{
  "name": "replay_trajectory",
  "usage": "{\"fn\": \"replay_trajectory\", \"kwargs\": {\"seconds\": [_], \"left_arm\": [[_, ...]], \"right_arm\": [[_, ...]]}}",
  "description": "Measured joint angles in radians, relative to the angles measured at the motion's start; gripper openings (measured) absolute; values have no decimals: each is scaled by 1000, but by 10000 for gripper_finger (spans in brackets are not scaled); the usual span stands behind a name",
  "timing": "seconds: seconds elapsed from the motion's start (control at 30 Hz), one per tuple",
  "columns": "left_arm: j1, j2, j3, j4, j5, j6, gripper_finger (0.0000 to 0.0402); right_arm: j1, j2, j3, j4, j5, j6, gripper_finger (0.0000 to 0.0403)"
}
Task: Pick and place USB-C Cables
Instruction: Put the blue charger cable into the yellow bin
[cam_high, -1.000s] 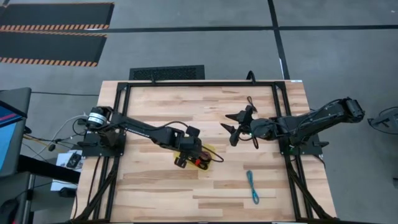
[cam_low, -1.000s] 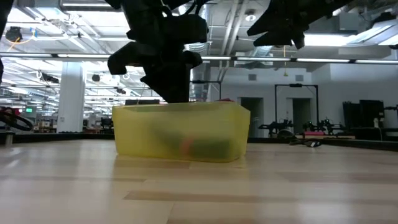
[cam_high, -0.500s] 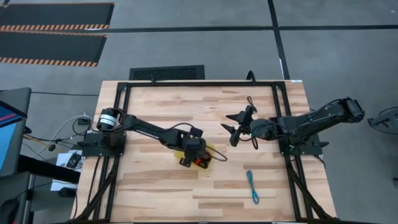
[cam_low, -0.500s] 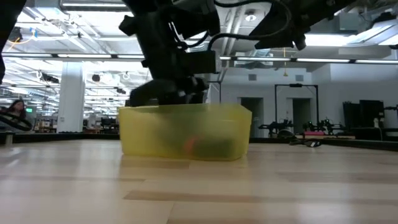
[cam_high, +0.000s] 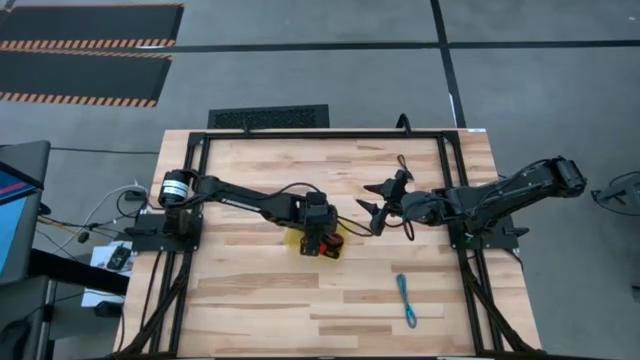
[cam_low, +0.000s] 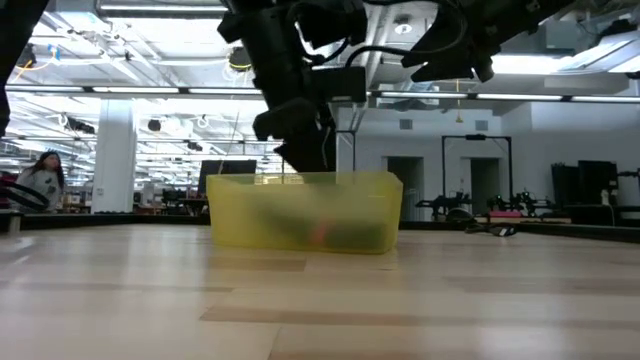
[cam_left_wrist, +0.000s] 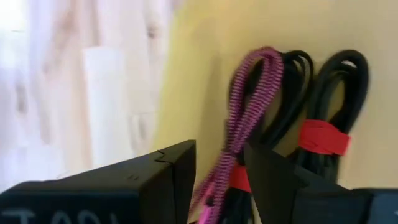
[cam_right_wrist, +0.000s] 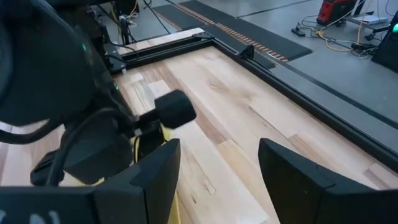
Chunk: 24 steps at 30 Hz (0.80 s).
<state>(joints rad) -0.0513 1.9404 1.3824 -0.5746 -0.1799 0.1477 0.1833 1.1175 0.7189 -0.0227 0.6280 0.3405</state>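
Where the left gripper (cam_left_wrist: 217, 180) hangs, fingers parted, a braided magenta cable (cam_left_wrist: 245, 118) lies in the translucent yellow tray (cam_low: 300, 210).

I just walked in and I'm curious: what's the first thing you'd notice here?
The yellow tray in the middle of the wooden table, with the left gripper right over it. Inside lie a magenta cable and black cables with red ties. A teal cable lies alone near the table's front edge.

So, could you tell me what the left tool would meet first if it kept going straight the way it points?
Most likely the magenta cable lying between the left tool's open fingers, in the yellow tray; depth is unclear.
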Motion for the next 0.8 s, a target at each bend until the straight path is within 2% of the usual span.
{"fn": "replay_trajectory", "kwargs": {"seconds": [0.13, 0.2, 0.4, 0.6, 0.67, 0.8], "left_arm": [[11, 0, 39, -7, -65, -2, 126], [27, 0, 44, 64, -62, -1, 126], [103, 25, 35, 375, 137, 7, 126], [107, 151, 35, 712, 423, -46, 126], [80, 198, 43, 799, 455, -33, 126], [37, 262, 96, 802, 451, 13, 126]], "right_arm": [[0, 0, 0, 1, 3, 0, 244], [11, 0, 0, 20, 39, 0, 244], [133, -22, 20, 43, 285, -30, 244], [267, -61, 36, 23, 370, -34, 244], [303, -68, 36, 7, 372, -14, 244], [360, -66, 37, -102, 443, 97, 244]]}}
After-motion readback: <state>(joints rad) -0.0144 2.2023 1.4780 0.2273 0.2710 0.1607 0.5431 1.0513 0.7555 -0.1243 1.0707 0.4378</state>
